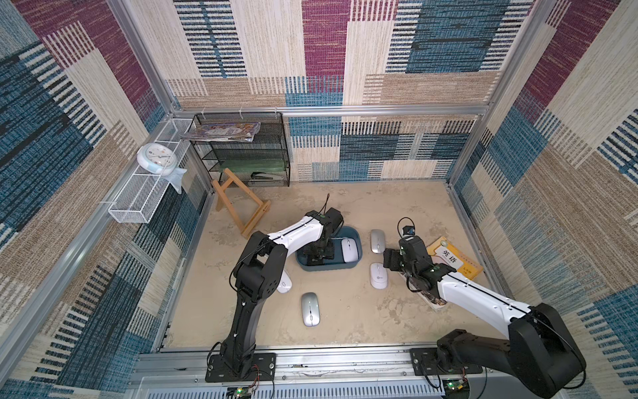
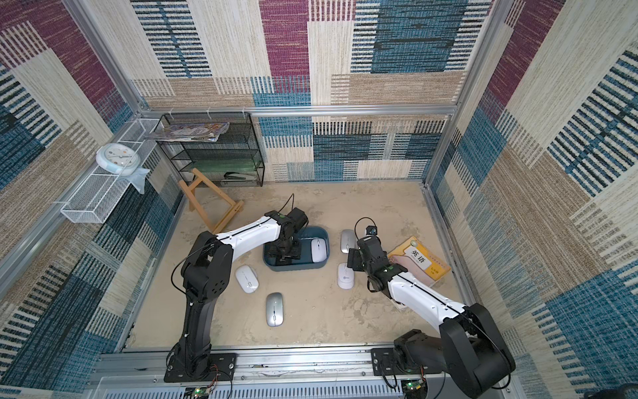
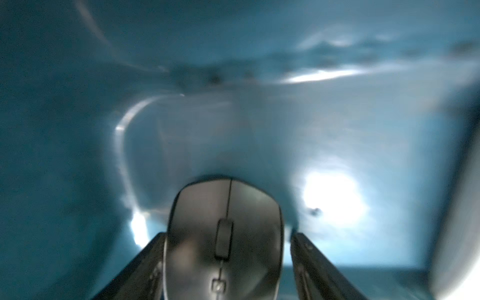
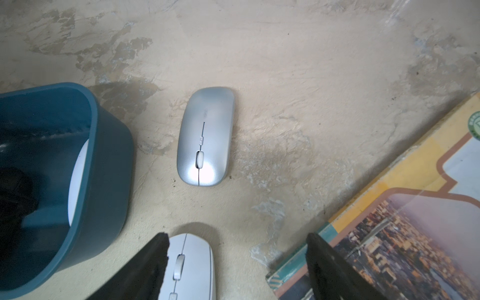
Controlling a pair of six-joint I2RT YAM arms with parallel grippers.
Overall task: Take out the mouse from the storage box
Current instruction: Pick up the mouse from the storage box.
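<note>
Left hand (image 1: 317, 257) straddles a mouse (image 3: 224, 246) inside the storage box (image 1: 331, 266), grip unclear; right hand (image 4: 236, 235) hangs released

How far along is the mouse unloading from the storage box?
Likely done: two silver mice and two white mice lie on the table outside the storage box. In hand: the left gripper is down in the box, jaws straddling a grey mouse, gap at one finger, so not yet gripped. Remaining: lift that one out, then the white mouse beside it. The right gripper is open and empty.
</note>
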